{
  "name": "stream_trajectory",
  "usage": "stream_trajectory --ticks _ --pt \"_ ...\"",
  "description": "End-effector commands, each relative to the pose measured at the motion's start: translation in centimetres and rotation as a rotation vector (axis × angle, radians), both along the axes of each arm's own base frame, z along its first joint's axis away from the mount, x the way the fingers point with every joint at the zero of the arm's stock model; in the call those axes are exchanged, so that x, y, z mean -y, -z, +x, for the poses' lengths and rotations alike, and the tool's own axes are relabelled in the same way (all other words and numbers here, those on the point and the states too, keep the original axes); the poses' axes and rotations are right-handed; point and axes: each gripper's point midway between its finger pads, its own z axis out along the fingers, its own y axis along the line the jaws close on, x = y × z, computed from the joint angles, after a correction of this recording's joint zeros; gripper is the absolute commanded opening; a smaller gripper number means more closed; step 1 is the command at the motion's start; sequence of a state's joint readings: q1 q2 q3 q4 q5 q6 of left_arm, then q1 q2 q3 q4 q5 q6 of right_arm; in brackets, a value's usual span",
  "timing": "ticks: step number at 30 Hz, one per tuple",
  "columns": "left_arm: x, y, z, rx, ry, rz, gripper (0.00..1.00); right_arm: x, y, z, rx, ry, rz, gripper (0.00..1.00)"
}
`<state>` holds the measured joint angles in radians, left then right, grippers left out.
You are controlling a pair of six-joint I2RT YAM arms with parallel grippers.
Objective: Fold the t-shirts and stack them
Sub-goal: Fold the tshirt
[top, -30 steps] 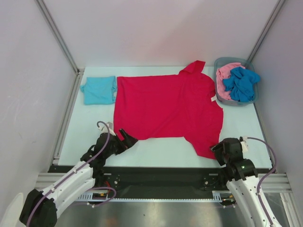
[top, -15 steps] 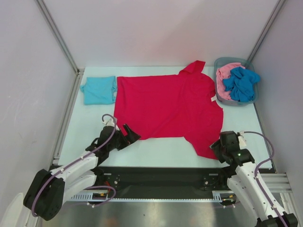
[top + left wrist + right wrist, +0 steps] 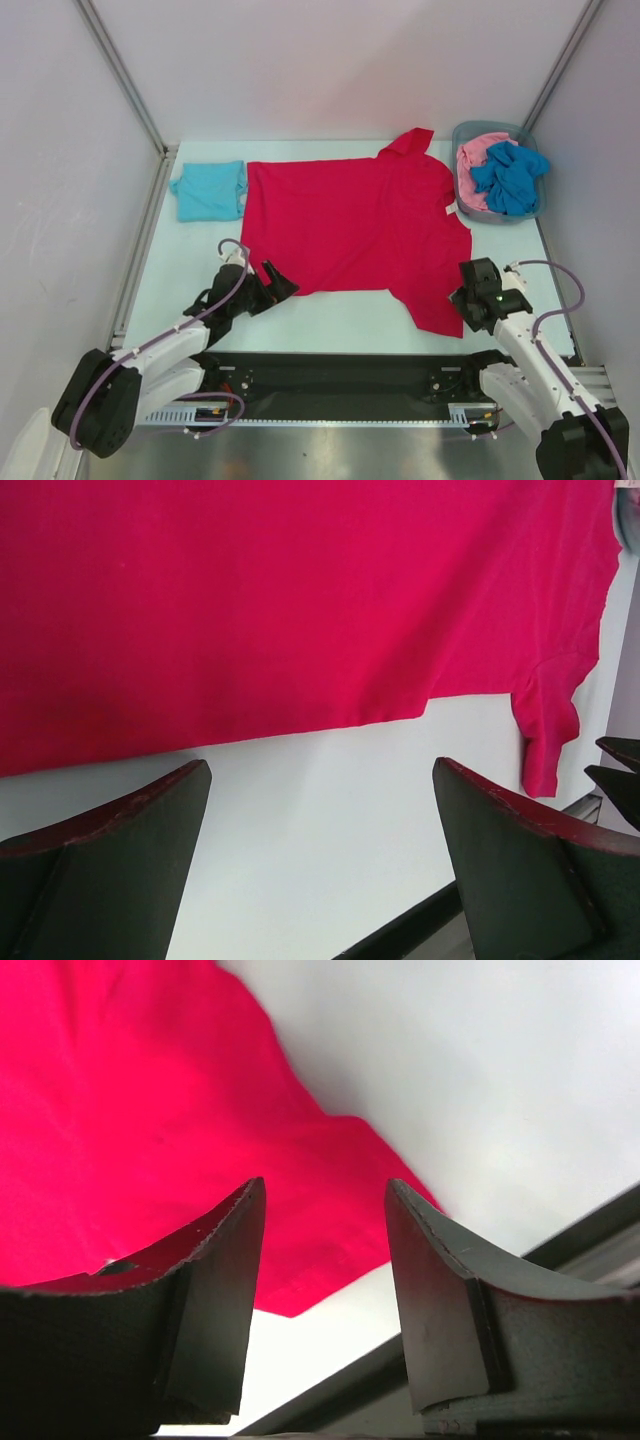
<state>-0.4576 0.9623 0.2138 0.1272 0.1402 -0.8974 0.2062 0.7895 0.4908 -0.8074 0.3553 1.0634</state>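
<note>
The left tool (image 3: pixel 278 281) stands released, its two dark fingers (image 3: pixel 110 850) spread wide with nothing between them; it hovers low over the pale worktop (image 3: pixel 330 315), just beside the near hem of the bright red short-sleeved cloth t-shirt (image 3: pixel 350 225); in the left wrist view the hem runs across just beyond the fingertips, apart from them, with bare worktop (image 3: pixel 320 830) in the gap. The right tool (image 3: pixel 462 302) is also released, its jaws parted and holding nothing; it sits at the near right of the worktop, just beside the red shirt's near sleeve; in the right wrist view the sleeve's tip (image 3: pixel 300 1290) lies past and below the gap between the fingers (image 3: pixel 215 1280), and whether they touch the cloth I cannot tell.

The red t-shirt lies spread flat across the middle of the worktop, one sleeve pointing toward the far edge and the other toward the near right corner. To its left, touching or nearly touching its edge, lies a light teal t-shirt (image 3: pixel 210 190), folded into a small rectangle. At the far right corner stands a grey plastic bin (image 3: pixel 459 135), just beside the red shirt's far sleeve; inside it are a crumpled pink t-shirt (image 3: pixel 480 150) and a crumpled deeper blue t-shirt (image 3: pixel 512 175), the blue one partly over the pink.
</note>
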Motion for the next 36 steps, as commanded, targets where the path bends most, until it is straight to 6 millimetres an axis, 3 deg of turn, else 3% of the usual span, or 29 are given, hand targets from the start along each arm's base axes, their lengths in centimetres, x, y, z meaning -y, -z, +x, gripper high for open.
stream_trajectory --ticks 1,6,14,27,36 --pt "0.9 -1.9 1.5 0.062 0.018 -0.037 1.00 1.3 -0.9 -0.1 -0.017 0.051 -0.056 0.56" --pt "1.4 -2.4 1.7 0.070 0.035 -0.050 1.00 1.6 -0.5 -0.2 -0.059 0.071 -0.078 0.56" --pt "1.2 -2.8 1.4 0.087 0.043 -0.045 1.00 0.9 1.7 -2.0 -0.091 0.077 -0.017 0.55" --pt "1.1 -4.1 1.2 0.107 0.045 -0.056 1.00 -0.6 1.3 -1.5 0.017 0.042 0.096 0.54" --pt "0.8 -4.9 1.1 0.119 0.037 -0.050 1.00 0.3 1.5 -2.5 -0.063 0.066 0.047 0.54"
